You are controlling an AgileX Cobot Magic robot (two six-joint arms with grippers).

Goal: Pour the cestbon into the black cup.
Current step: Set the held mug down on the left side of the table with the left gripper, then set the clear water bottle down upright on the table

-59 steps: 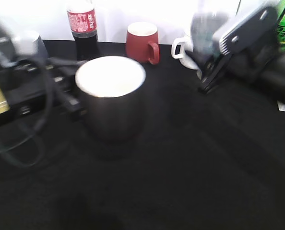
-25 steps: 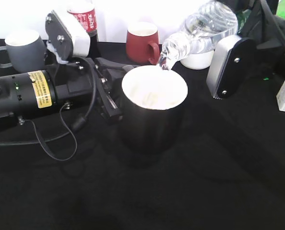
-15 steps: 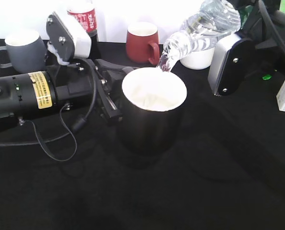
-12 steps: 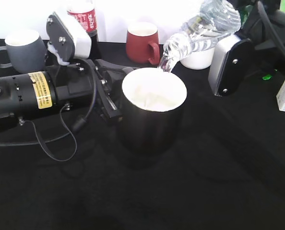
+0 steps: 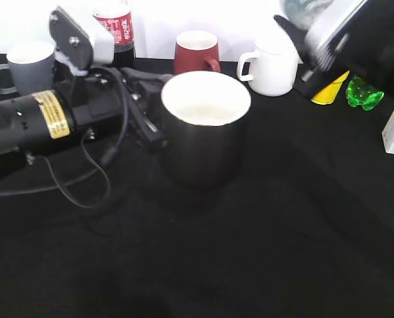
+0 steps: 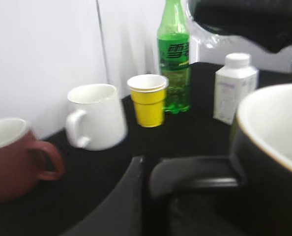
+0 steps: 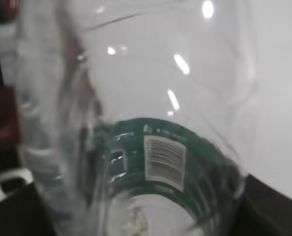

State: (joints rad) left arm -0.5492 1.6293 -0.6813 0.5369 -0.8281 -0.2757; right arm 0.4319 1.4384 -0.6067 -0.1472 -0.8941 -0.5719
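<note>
The black cup [image 5: 203, 136], white inside, is held up over mid-table. My left gripper [image 5: 147, 129] is shut on its side handle; in the left wrist view the handle [image 6: 195, 177] lies against my left gripper's finger [image 6: 151, 189], with the cup's rim [image 6: 269, 132] at the right. My right gripper [image 5: 326, 43] is raised at the top right, shut on the cestbon [image 5: 303, 8], well clear of the cup. In the right wrist view the cestbon [image 7: 170, 157], clear with a dark green label, fills the frame and hides the fingers.
Along the back stand a grey mug [image 5: 28, 66], a red-labelled cola bottle [image 5: 114, 30], a dark red mug [image 5: 197, 50], a white mug [image 5: 273, 66], a yellow paper cup [image 5: 329, 91] and a green soda bottle [image 6: 174, 54]. A white container [image 6: 237, 86] stands at the right.
The cestbon was tilted with its mouth over the black cup, pouring water. Now my right gripper has lifted it up and back to the right. The cup has shifted slightly.
</note>
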